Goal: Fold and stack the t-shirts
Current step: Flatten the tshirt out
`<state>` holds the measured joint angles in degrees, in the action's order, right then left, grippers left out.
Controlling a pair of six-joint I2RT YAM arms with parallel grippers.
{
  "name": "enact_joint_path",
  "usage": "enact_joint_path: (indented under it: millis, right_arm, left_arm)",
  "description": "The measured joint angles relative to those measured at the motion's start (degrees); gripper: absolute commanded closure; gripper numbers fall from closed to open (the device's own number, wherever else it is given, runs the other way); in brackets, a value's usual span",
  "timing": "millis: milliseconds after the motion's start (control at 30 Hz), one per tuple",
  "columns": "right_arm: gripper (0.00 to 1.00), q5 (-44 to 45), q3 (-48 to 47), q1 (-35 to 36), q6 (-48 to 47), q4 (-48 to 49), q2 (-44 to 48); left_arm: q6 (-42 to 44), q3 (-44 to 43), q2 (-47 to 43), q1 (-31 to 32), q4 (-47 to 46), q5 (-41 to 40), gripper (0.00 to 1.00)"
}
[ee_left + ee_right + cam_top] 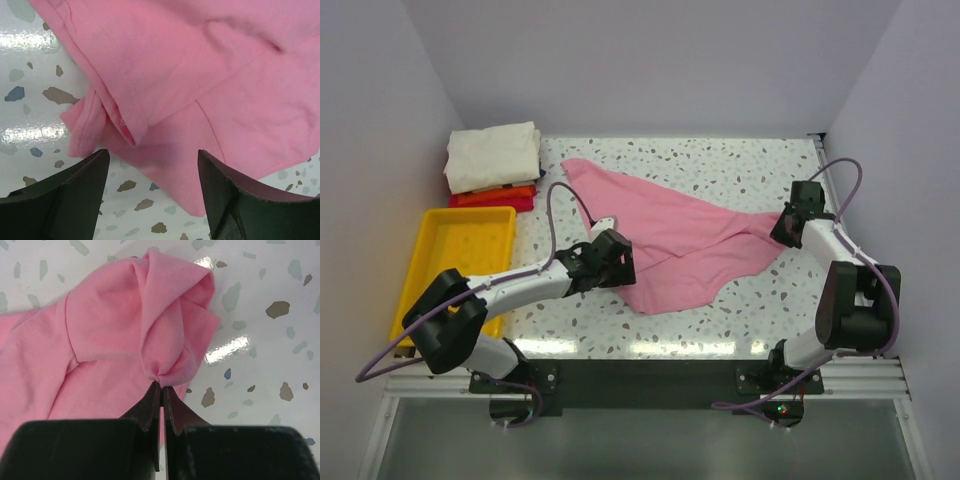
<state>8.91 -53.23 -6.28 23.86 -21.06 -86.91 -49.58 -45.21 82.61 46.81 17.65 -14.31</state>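
Observation:
A light pink t-shirt (670, 235) lies spread and crumpled across the middle of the speckled table. My left gripper (610, 258) is open over the shirt's left edge, its jaws apart above a sleeve and hem (120, 120). My right gripper (788, 226) is shut on a bunched corner of the pink shirt (165, 330) at its right end. A cream-white folded shirt (493, 156) lies on top of folded orange (495, 194) and red shirts (520, 203) at the back left.
A yellow plastic tray (430, 235) sits at the left edge, in front of the stack. The table (740, 170) is enclosed by white walls on three sides. Cables loop from both arms.

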Motion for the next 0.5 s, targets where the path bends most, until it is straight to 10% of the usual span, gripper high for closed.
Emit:
enact_joint_path:
  millis: [500]
  right_arm:
    - [1.0,-1.2,0.1,0.0,0.1,0.9,0.0]
  left_arm:
    - [-2.3,-0.7,4.9,0.0,-1.7,-1.6,0.44]
